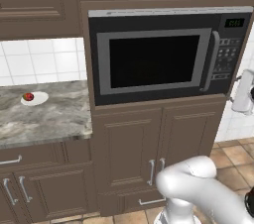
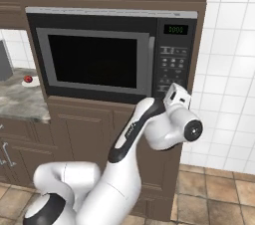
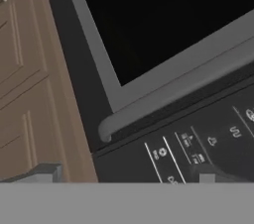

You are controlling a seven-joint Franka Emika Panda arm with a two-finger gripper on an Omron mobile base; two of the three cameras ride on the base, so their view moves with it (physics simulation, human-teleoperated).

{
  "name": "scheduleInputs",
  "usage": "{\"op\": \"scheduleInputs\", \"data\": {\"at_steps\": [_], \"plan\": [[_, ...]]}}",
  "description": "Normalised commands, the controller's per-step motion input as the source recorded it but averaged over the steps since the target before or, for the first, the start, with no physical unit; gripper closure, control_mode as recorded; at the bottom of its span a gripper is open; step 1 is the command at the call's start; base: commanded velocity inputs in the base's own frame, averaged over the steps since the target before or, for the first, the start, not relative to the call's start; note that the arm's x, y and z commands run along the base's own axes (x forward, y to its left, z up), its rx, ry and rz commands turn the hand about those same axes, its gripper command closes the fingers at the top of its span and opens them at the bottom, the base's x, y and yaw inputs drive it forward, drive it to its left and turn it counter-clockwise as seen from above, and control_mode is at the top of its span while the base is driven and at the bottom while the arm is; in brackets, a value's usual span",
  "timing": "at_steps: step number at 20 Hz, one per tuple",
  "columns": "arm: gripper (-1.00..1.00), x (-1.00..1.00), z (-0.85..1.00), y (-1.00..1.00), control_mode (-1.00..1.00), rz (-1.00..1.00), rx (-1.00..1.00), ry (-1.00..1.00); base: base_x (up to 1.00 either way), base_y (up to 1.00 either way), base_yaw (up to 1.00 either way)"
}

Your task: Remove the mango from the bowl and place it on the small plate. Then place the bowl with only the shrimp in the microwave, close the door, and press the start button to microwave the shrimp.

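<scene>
We see a home kitchen. A built-in microwave (image 1: 166,54) sits in a wall of brown wooden cabinets (image 1: 149,153) with metal bar handles. To the left we find a grey marble counter (image 1: 44,116) with drawers under it, and white square tiles (image 1: 42,62) cover the wall behind. The floor (image 2: 214,189) has brown stone tiles.

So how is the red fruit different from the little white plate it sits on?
The mango is red and rounded; the small plate is white and flat. The mango is much smaller than the plate and sits on top of it, toward one side. The plate rests straight on the grey counter. Both are round in outline.
</scene>
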Motion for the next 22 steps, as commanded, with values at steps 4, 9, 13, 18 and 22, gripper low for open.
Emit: {"op": "scheduleInputs", "data": {"at_steps": [4, 9, 13, 18, 22], "plan": [[-1.0, 0.58, -0.19, -0.22, -1.0, 0.06, 0.09, 0.01, 0.0, 0.0, 0.0], [-1.0, 0.55, -0.27, -0.22, -1.0, 0.05, 0.07, 0.01, 0.0, 0.0, 0.0], [-1.0, 0.51, -0.32, -0.28, -1.0, 0.05, 0.06, 0.01, 0.0, 0.0, 0.0], [-1.0, 0.39, -0.21, -0.25, -1.0, 0.02, 0.06, 0.0, 0.0, 0.0, 0.0], [-1.0, 0.36, -0.14, -0.06, -1.0, 0.0, 0.05, 0.01, 0.0, 0.0, 0.0]]}}
